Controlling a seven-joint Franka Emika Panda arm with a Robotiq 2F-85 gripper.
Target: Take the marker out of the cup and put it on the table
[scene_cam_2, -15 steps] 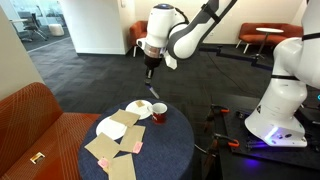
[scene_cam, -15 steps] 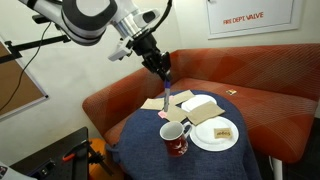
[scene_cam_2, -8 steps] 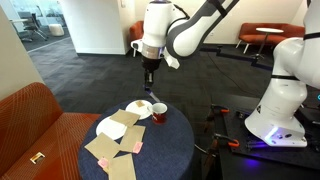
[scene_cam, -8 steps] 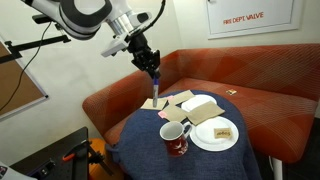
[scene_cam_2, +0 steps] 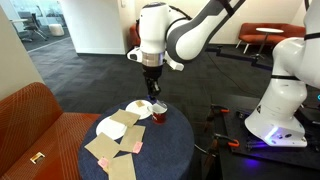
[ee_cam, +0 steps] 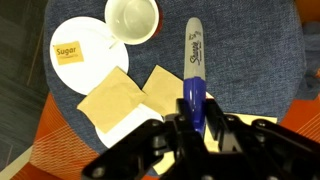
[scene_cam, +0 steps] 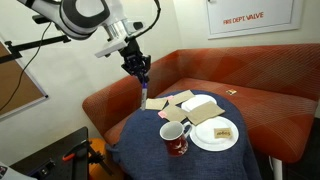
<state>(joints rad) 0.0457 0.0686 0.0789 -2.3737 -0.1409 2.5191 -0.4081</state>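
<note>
My gripper (ee_cam: 193, 125) is shut on the marker (ee_cam: 193, 62), a blue and whitish pen that points away from the jaws over the blue table (ee_cam: 250, 60). In both exterior views the gripper (scene_cam: 141, 70) (scene_cam_2: 152, 76) hangs high above the table (scene_cam: 145, 140) (scene_cam_2: 165, 150), with the marker (scene_cam: 142, 86) sticking down from it. The dark red cup (scene_cam: 176, 136) (scene_cam_2: 159, 113) stands upright on the cloth, apart from the gripper. From the wrist its white inside (ee_cam: 132, 18) looks empty.
A white plate (scene_cam: 203, 140) (ee_cam: 85, 30) with a sugar packet (ee_cam: 67, 52) lies beside the cup. Tan napkins (ee_cam: 115, 100) (scene_cam: 185, 101) lie on the cloth. An orange-red bench (scene_cam: 260, 100) wraps behind the table. A white robot base (scene_cam_2: 275, 105) stands nearby.
The gripper has carried the marker sideways away from the cup and slightly lower, towards the robot's side of the table. The cup and plate have not moved.
</note>
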